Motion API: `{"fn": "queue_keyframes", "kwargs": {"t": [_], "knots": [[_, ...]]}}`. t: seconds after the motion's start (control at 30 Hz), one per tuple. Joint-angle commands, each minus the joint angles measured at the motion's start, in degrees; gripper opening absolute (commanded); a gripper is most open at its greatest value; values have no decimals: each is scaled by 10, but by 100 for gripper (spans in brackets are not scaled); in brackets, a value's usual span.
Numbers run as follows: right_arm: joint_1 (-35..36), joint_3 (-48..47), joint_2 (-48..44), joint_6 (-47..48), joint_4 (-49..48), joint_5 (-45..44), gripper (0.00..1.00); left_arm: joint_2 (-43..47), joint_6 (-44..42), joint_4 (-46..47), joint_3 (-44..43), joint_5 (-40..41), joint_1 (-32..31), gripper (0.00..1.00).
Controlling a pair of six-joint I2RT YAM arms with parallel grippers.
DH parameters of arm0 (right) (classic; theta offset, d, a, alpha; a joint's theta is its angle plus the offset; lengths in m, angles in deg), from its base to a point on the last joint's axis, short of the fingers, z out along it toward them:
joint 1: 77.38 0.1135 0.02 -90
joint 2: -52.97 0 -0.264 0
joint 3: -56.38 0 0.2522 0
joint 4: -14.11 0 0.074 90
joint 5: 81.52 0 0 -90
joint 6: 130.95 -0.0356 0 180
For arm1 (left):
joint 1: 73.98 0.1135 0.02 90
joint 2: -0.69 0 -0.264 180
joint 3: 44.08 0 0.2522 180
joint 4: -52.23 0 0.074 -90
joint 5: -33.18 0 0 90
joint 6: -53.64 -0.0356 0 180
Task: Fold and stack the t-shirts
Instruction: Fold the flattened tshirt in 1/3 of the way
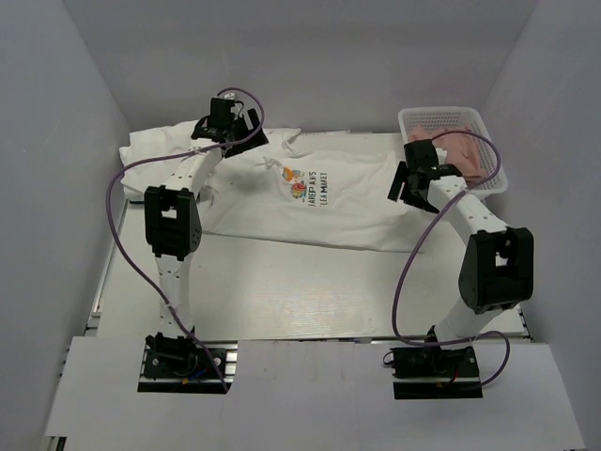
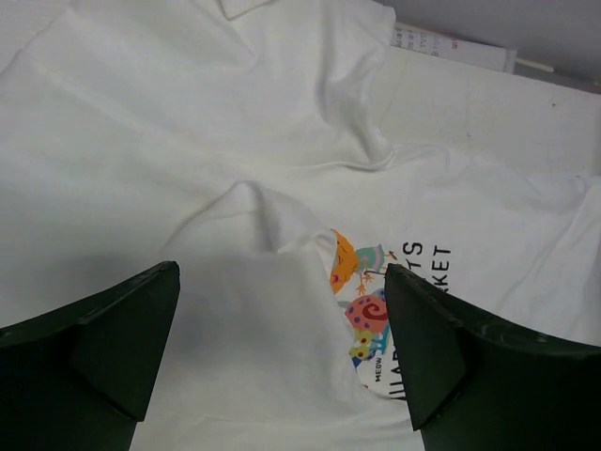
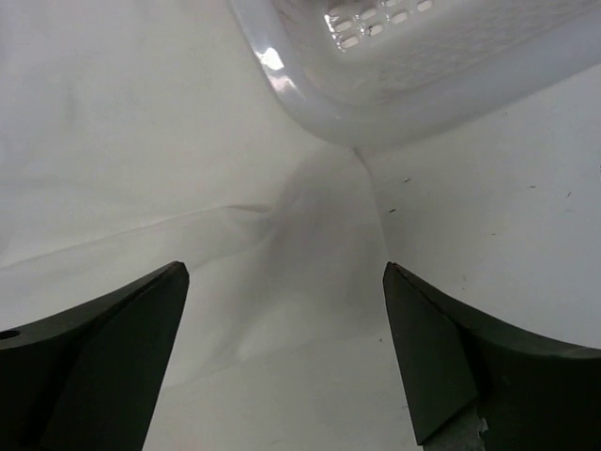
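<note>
A white t-shirt [image 1: 329, 211] with a colourful cartoon print lies spread and rumpled across the table [image 1: 282, 291]. Both arms reach over it. The left gripper [image 2: 282, 282] gapes above a raised ridge of cloth, while the right gripper [image 3: 282, 282], also unclenched and empty, hangs beside a white basket [image 1: 488, 127].

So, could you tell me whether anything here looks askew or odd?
Yes: the printed t-shirt is not flat. A raised peak of cloth stands beside the print, under the open left gripper.
</note>
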Motion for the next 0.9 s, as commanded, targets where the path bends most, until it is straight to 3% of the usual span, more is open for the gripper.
{"fn": "queue_keyframes", "kwargs": {"t": [0.0, 0.07, 0.3, 0.53, 0.63, 0.87], "knots": [[7, 14, -56, 6, -12, 39, 90, 91, 4, -20, 38, -10, 4, 100], [12, 27, -70, 8, -20, 66, 90, 113, 4, -25, 78, -23, 4, 100], [36, 108, -70, 24, -77, 127, 90, 211, 18, 29, 347, -24, 4, 100], [24, 93, 14, 40, -133, 90, 90, 199, 24, -4, 395, 53, 9, 100], [28, 85, 45, 37, -122, 88, 90, 194, 31, -4, 424, 53, 22, 100], [14, 175, 42, -10, -108, 104, 90, 218, 59, -23, 530, 34, 32, 100]]}}
